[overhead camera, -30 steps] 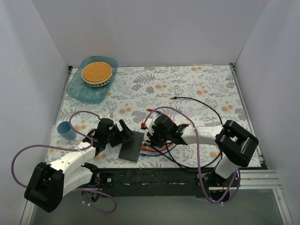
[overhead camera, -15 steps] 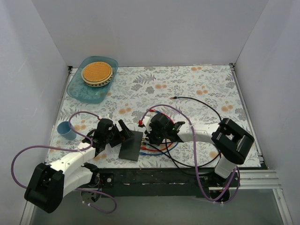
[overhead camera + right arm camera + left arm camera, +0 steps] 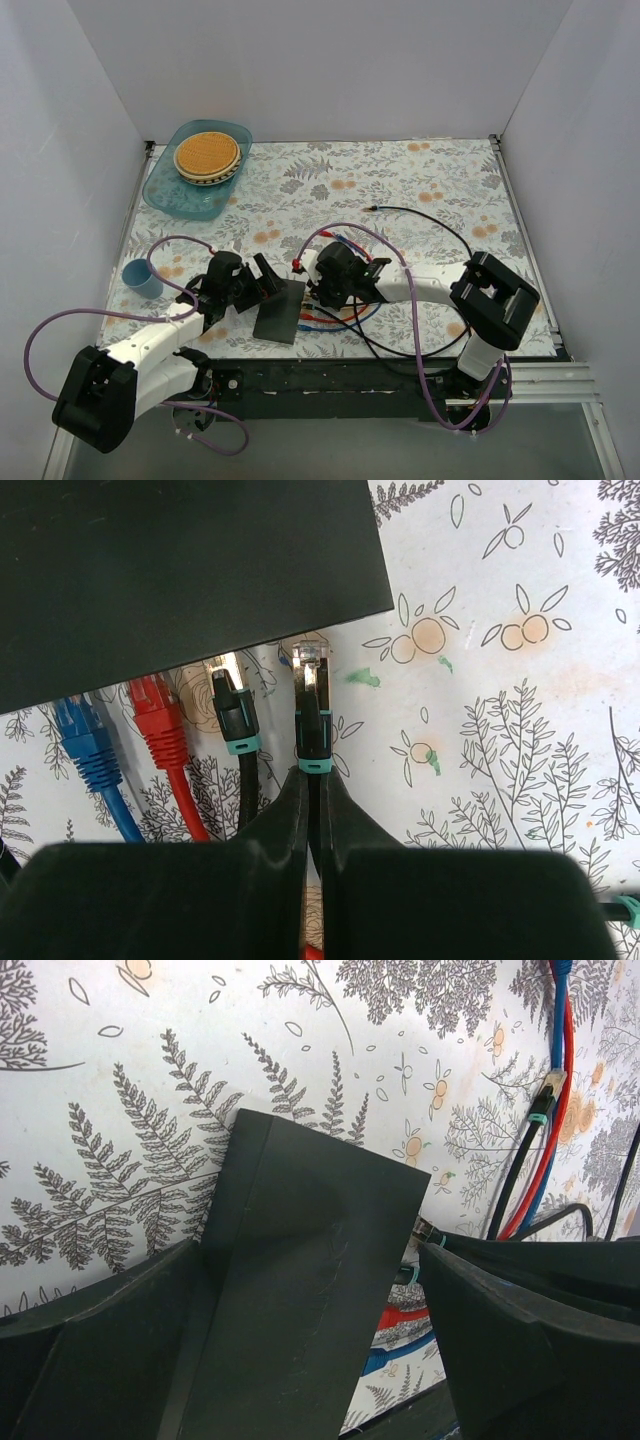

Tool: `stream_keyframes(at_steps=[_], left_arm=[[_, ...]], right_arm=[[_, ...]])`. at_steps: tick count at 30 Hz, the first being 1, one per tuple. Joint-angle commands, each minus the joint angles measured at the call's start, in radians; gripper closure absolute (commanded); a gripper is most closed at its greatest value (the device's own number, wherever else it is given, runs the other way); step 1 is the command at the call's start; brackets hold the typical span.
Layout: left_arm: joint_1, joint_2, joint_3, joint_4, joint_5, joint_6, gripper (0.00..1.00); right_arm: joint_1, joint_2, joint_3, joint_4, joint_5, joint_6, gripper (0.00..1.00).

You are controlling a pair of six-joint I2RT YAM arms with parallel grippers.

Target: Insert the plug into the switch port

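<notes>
On the table (image 3: 400,180), a blue cup (image 3: 143,279) stood by the left edge, with a teal tray (image 3: 160,192) of stacked plates (image 3: 207,155) in the far left corner. Right of the cup, near the table's near edge, the left gripper (image 3: 262,282) was spread wide over the left part of the switch (image 3: 281,310). In its wrist view one finger (image 3: 110,1340) lay against the box's left side, while the other finger (image 3: 520,1340) stood off its right side. The switch lay flat, one long side facing right.

Just right of the switch, the right gripper (image 3: 311,780) was clenched on the plug (image 3: 311,705). It pinched the plug at its teal collar, the clear tip pointing at the switch's long edge. The tip sat very close to that edge; whether it touched, the wrist view did not make plain. Beside it lay three more connectors, their tips at the same edge: a blue plug (image 3: 85,735), a red plug (image 3: 160,715) and a second black plug (image 3: 232,705). A thin black cable (image 3: 440,225) curved away toward the table's right side.
</notes>
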Motion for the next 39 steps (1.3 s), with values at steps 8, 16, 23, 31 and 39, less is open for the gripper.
stream_keyframes(at_steps=[8,16,23,31,39], left_arm=[[0.001,0.040,0.070,0.027,0.007,0.035,0.08],[0.001,0.031,0.075,0.028,0.007,0.039,0.08],[-0.001,0.040,0.075,0.045,0.020,0.042,0.07],[0.001,0.074,0.064,0.088,0.041,0.043,0.06],[0.001,0.092,0.029,0.157,0.066,0.049,0.06]], right_arm=[[0.018,0.074,0.055,-0.157,0.046,-0.027,0.99],[0.035,0.109,0.105,-0.219,0.081,-0.024,0.99],[0.056,0.123,0.136,-0.253,0.141,-0.027,0.99],[0.085,0.096,0.125,-0.197,0.135,-0.013,0.99],[0.108,0.047,0.069,-0.085,0.098,-0.010,0.99]])
